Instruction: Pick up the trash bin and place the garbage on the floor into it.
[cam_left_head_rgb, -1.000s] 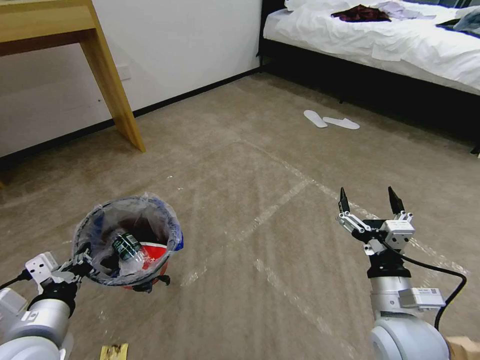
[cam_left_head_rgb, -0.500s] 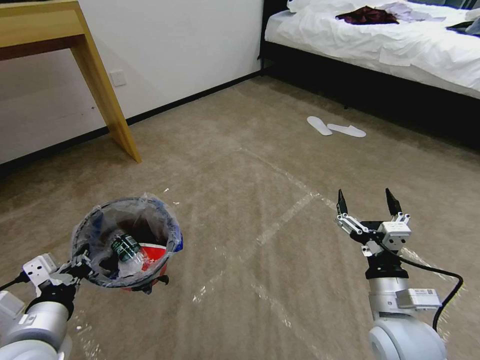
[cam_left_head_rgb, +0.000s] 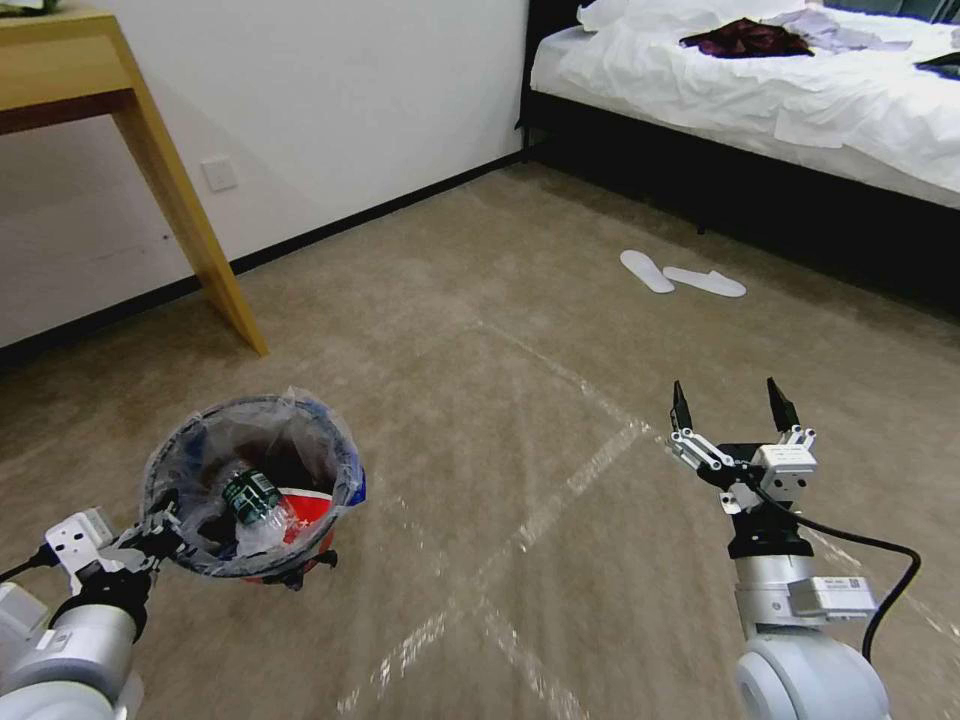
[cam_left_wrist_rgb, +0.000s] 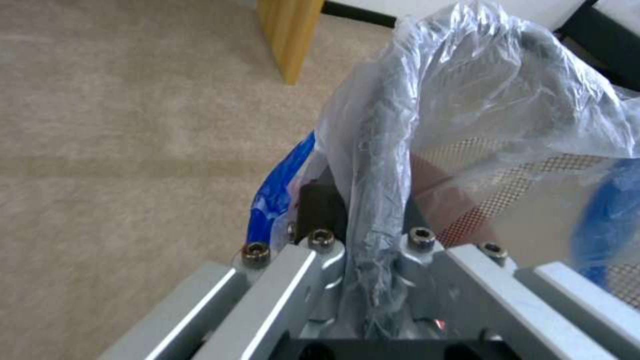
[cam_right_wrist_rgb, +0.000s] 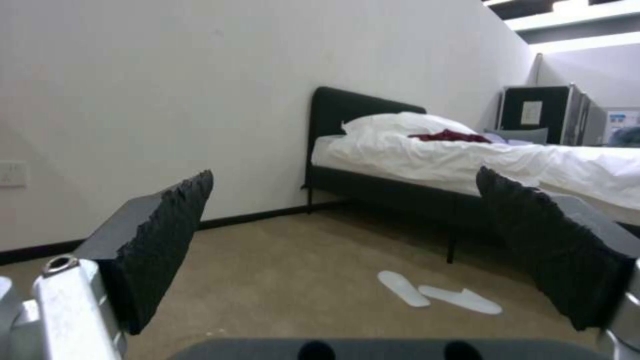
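Note:
The trash bin (cam_left_head_rgb: 335, 480), a red-orange bucket lined with a crinkled clear bag, hangs just above the floor (cam_left_head_rgb: 450, 330) at my lower left. My left gripper (cam_left_head_rgb: 160, 525) is shut on its near rim. The left wrist view shows the fingers (cam_left_wrist_rgb: 320, 205) clamping the bag-wrapped rim (cam_left_wrist_rgb: 380, 150). Garbage lies inside the bin: a green-labelled bottle (cam_left_head_rgb: 250, 495), a red-and-white carton (cam_left_head_rgb: 305, 505) and crumpled white tissue. My right gripper (cam_left_head_rgb: 728, 405) is held over the carpet at the lower right, open and holding nothing, its fingers (cam_right_wrist_rgb: 167, 240) wide apart.
Shiny tape lines (cam_left_head_rgb: 560, 500) cross the beige carpet between the arms. A wooden table leg (cam_left_head_rgb: 185, 215) stands at the far left by the white wall. A bed (cam_left_head_rgb: 760, 90) with white sheets is at the far right, and white slippers (cam_left_head_rgb: 680, 275) lie before it.
The whole picture has shifted, so the camera has moved: table leg slid left, slippers lower, and a yellow scrap left the bottom edge. Both arms keep their pose, bin still held.

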